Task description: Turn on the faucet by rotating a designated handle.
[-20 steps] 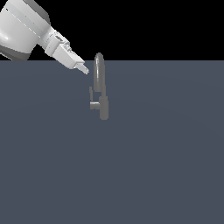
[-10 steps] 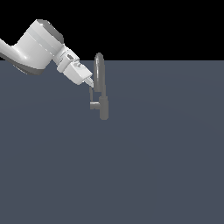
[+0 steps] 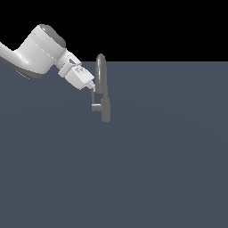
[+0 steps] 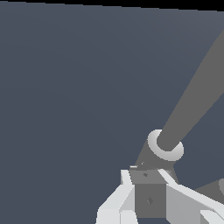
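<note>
A: Faucet [image 3: 102, 84] location and surroundings, please.

B: Faucet stands upright on a flat, uniform slate-grey surface [image 3: 160, 169], near that surface's far edge and toward the exterior view's left. Beyond the far edge the background is plain black. No texture or markings show on the surface.

A: Describe the faucet parts.

B: A tall rounded spout rises from a short cylindrical body. The handle [image 3: 94, 101] is a thin L-shaped lever: a short stub leaves the body on the exterior view's left and a slim rod rises from it, parallel to the spout and just beside it.

A: Arm pose?

B: The white arm [image 3: 38, 55] enters from the exterior view's left and slopes downward toward the faucet. The gripper [image 3: 92, 87] sits at the upper end of the handle rod, just beside the spout.

A: Claw state?

B: In the wrist view the gripper [image 4: 146, 199] shows pale fingers [image 4: 116, 203] on either side of a grey block-shaped part, with a long grey bar [image 4: 192, 100] running away from a pale ring. The fingers stand narrow around that part; whether they actually press on it cannot be told.
</note>
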Robot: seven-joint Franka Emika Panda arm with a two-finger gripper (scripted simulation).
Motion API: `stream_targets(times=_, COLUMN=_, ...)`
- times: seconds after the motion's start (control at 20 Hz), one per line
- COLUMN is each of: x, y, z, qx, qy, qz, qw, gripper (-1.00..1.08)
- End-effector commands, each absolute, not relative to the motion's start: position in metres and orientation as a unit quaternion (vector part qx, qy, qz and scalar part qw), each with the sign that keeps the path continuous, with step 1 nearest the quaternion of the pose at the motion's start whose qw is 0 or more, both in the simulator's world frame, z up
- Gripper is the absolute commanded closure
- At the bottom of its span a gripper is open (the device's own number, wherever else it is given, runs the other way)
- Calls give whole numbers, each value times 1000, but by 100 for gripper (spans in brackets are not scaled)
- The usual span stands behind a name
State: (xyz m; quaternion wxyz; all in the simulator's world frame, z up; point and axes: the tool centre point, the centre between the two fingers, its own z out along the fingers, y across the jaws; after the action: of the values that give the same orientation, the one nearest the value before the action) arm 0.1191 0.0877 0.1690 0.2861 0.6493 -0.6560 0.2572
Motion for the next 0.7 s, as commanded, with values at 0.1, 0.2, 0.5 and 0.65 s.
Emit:
stream_targets(times=0.1, x=119, y=90, z=159, qx=649, qy=-657, qz=259, qw=283, gripper=108)
stream_targets(times=0.2, x=119, y=90, z=158, qx=649, qy=-657, qz=259, qw=283, gripper=108)
stream_targets(times=0.5, x=113, y=90, z=160, qx=649, qy=-657, qz=259, qw=283, gripper=108)
stream_targets(times=0.65, x=106, y=91, z=162, qx=649, qy=-657, qz=259, qw=283, gripper=108)
